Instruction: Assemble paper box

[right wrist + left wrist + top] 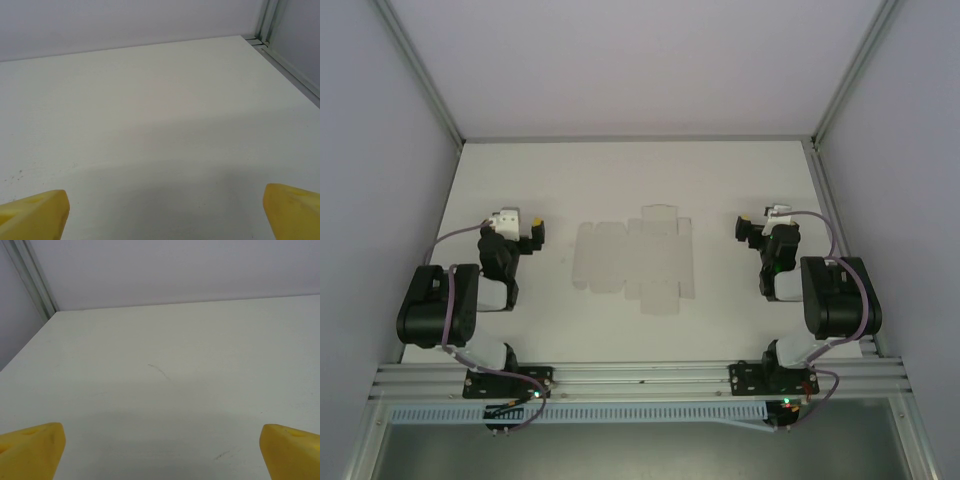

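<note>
Paper box: lies flat and unfolded near the middle of the bench, creased panels and small flaps spread out, pale and hard to tell from the white surface
Left fingers: at 9 o'clock from the paper box, well apart from it; spread wide with nothing between them
Left wrist view: the yellow left fingers sit in the frame's corners at 7 and 5 o'clock, bare bench between them, a faint curved scratch near the middle, the back wall at 12 o'clock
Right fingers: at 3 o'clock from the paper box, well apart from it; spread wide, gripping nothing
Right wrist view: the yellow right fingers at 7 and 5 o'clock, bare bench between them, a metal frame post at 1 o'clock
Arms: both reaching forward from the bench's 6 o'clock edge
</note>
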